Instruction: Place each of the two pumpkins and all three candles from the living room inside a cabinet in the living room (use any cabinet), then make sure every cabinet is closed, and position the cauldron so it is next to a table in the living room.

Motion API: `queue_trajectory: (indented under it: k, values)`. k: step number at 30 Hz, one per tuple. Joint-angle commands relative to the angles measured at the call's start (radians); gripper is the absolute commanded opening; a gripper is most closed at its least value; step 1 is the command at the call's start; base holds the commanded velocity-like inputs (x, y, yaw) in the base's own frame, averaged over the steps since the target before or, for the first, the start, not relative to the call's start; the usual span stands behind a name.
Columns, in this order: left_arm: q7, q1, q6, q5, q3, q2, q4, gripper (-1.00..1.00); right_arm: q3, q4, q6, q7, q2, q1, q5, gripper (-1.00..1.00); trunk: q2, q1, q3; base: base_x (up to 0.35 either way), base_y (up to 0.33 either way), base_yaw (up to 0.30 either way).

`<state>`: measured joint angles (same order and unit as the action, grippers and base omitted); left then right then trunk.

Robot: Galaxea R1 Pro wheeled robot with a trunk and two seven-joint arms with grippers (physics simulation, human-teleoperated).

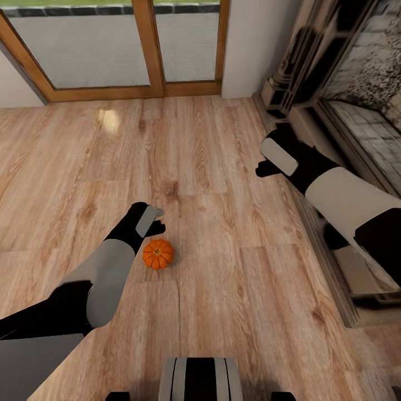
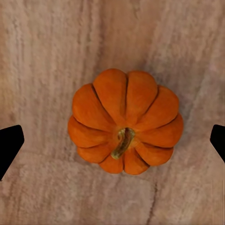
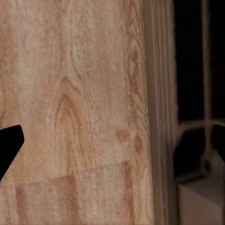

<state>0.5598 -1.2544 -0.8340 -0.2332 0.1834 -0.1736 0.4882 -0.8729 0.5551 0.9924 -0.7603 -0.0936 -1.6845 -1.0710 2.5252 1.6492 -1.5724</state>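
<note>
Starting nearest, the robot's base (image 1: 200,380) sits at 6 o'clock in the head view, with bare plank floor (image 1: 234,267) open ahead of it and to the left. At 3 o'clock the floor ends at a raised hearth edge (image 1: 328,273) that runs away toward 1 o'clock, under the dark stone fireplace (image 1: 356,100). The left arm reaches in from 8 o'clock, and the left gripper (image 1: 151,220) hangs just beyond the pumpkin (image 1: 158,254), which sits alone on the floor a little left of centre. In the left wrist view the pumpkin (image 2: 125,122) lies stem-up between two dark fingertips (image 2: 9,147) spread wide at either side, both clear of it. The right gripper (image 1: 266,167) hovers at 2 o'clock, close to the hearth edge; in the right wrist view its fingertips (image 3: 9,146) also stand wide apart over floor and hearth trim (image 3: 159,112), holding nothing. Farthest off, at 12 o'clock, wood-framed glass doors (image 1: 147,50) close the room.
</note>
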Motion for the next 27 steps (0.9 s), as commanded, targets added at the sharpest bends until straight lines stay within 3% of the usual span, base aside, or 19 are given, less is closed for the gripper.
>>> queue_trajectory:
  k: [1, 6, 16, 23, 27]
  values:
    - [0.008, 0.0, -0.001, -0.011, 0.004, -0.001, 0.001, 1.0, -0.008, 0.002, 0.002, -0.008, -0.001, -0.006, -0.012, 1.0, 0.0, 0.0, -0.001, 0.0, 0.0, 0.0]
    - [0.001, 0.0, -0.002, -0.011, 0.006, -0.001, 0.001, 1.0, -0.008, 0.002, 0.003, -0.008, -0.001, -0.06, -0.013, 1.0, 0.0, 0.0, -0.001, 0.0, 0.0, 0.0]
    - [-0.001, 0.0, -0.004, -0.011, 0.003, -0.001, 0.002, 1.0, -0.01, -0.003, 0.032, -0.008, 0.002, -0.24, -0.016, 1.0, 0.0, 0.0, -0.001, 0.0, 0.0, 0.0]
    - [0.0, 0.0, -0.003, -0.011, 0.001, -0.001, 0.007, 1.0, -0.017, -0.004, 0.034, -0.007, 0.002, -0.256, -0.017, 1.0, 0.001, 0.001, -0.012, 0.0, 0.0, 0.0]
    - [-0.001, 0.0, -0.003, -0.011, 0.001, -0.001, 0.079, 1.0, -0.027, -0.004, 0.033, -0.007, 0.003, -0.257, -0.017, 1.0, 0.001, 0.002, -0.02, 0.0, 0.0, 0.0]
